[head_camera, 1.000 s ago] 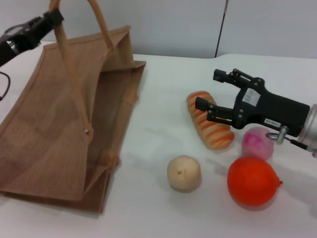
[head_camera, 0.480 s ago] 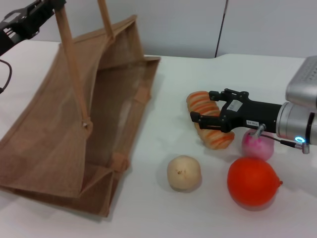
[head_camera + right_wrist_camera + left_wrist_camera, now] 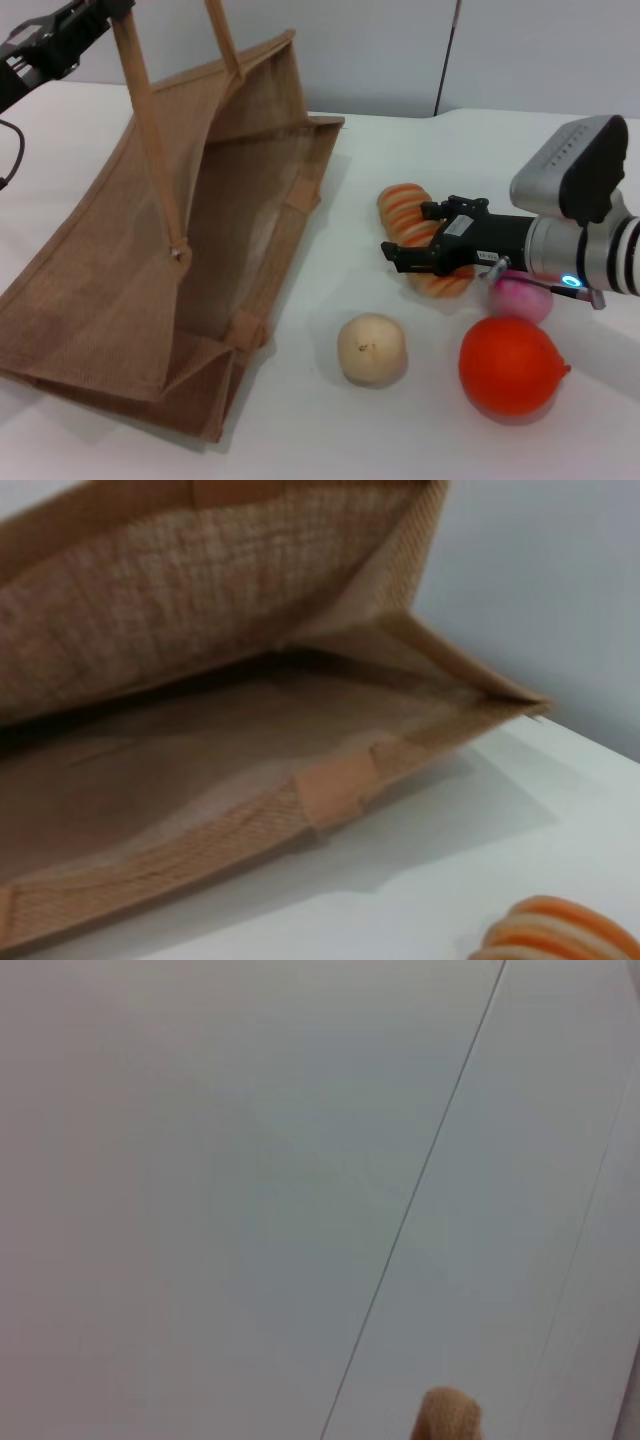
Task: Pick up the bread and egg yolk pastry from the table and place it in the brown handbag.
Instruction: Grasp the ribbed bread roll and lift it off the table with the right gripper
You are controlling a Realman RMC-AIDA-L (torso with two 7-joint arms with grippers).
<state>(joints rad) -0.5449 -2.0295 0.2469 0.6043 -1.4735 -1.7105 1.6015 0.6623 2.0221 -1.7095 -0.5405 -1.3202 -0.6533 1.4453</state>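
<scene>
The striped orange and cream bread (image 3: 428,283) lies on the white table to the right of the brown handbag (image 3: 120,280). My right gripper (image 3: 406,231) is open, with one finger on each side of the bread's middle. The egg yolk pastry (image 3: 371,348) sits nearer the front, apart from the gripper. My left gripper (image 3: 95,18) at the top left is shut on a bag handle (image 3: 150,150) and holds the bag's mouth open toward the right. The right wrist view looks into the open handbag (image 3: 250,730) and shows one end of the bread (image 3: 560,935). The left wrist view shows only a handle tip (image 3: 447,1417).
An orange fruit (image 3: 510,365) and a pink ball (image 3: 520,298) lie just below my right arm, close to the bread. The table (image 3: 330,430) ends at a pale wall behind. The bag fills the left half of the table.
My right gripper has come down and left onto the bread, now straddling it. The left gripper has pulled the handle up, and the bag's mouth has opened wider toward the right.
</scene>
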